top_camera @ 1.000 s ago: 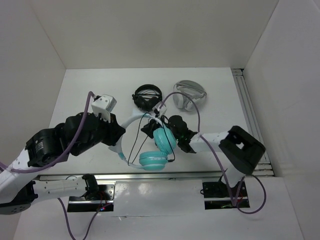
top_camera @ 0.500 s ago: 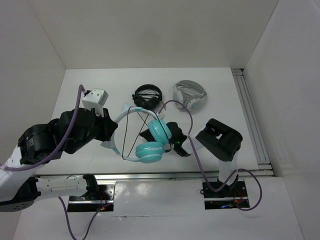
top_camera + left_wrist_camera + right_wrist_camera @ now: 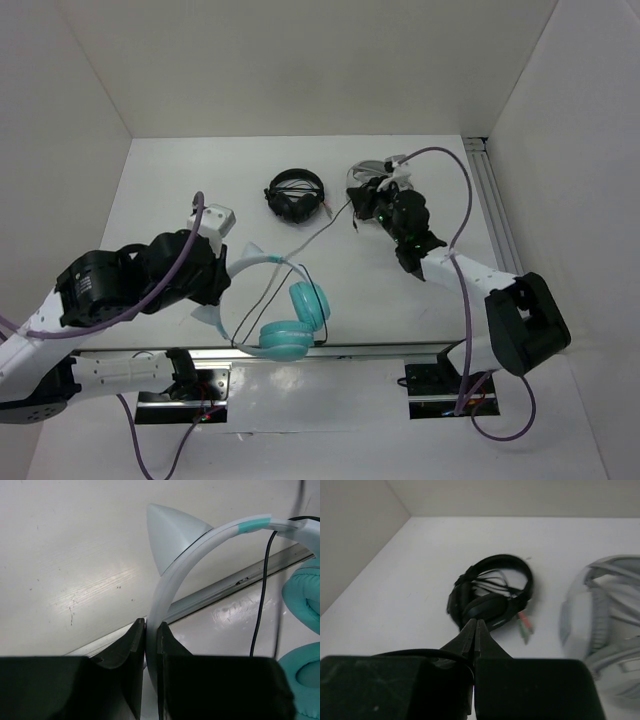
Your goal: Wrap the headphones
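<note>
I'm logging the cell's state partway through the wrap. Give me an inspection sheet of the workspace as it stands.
Surface: white table, a few dark specks.
Job's things: teal headphones near the front edge, headband pinched by the left gripper.
Clutter: black headphones and grey-white headphones at the back, apart.
Grippers: left gripper shut on the headband; right gripper shut on the cable, by the grey-white headphones.
Cables: the cable runs from the teal headphones to the right gripper; purple arm hoses loop free.
Surroundings: white walls; metal rail on the right.
</note>
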{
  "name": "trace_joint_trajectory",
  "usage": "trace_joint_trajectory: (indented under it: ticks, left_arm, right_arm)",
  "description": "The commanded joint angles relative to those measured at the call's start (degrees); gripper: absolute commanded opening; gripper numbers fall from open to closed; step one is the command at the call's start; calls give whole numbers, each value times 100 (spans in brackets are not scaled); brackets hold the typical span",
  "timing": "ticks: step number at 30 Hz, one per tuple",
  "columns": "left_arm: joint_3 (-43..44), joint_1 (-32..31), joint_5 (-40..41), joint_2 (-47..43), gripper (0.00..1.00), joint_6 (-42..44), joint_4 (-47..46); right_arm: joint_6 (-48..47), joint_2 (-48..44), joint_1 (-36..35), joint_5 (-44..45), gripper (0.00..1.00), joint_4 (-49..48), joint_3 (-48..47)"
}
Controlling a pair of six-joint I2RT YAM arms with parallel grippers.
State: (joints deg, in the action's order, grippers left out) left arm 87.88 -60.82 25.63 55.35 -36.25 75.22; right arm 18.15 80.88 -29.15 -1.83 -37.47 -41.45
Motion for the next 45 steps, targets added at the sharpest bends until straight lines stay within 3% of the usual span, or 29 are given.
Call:
trace_joint_trajectory:
  ticks: [1, 8, 15, 17, 26, 31, 36, 45]
  left_arm:
    - [142, -18, -251, -384, 0, -260, -35]
    - [195, -18, -1014, -674, 0, -32, -463]
    - [300, -18, -771, -789, 0, -189, -1158]
    - [300, -18, -446, -859, 0, -408, -1457]
    - [-147, -18, 2673, -983, 0, -1841, -1818]
    - [10, 35, 3694, -412, 0, -2842, -1107]
    - [-7, 1016, 3573, 151, 0, -2905, -1045]
    - [-1192, 2740, 2448, 266, 0, -2054, -2161]
  right_arm:
    - [-66, -274, 479, -309, 0, 732, -310]
    - [-172, -91, 243, -425, 0, 909, -312]
    - [-119, 305, -608, -187, 0, 259, 119]
    - [-66, 376, -1048, 33, 0, 92, 225]
    - [171, 367, -2891, 568, 0, -1113, 955]
    - [-4, 113, -4009, 1218, 0, -1184, 1131]
    - [-260, -160, -5072, 1991, 0, -446, 806]
    - [-400, -450, -5566, 1669, 0, 898, -125]
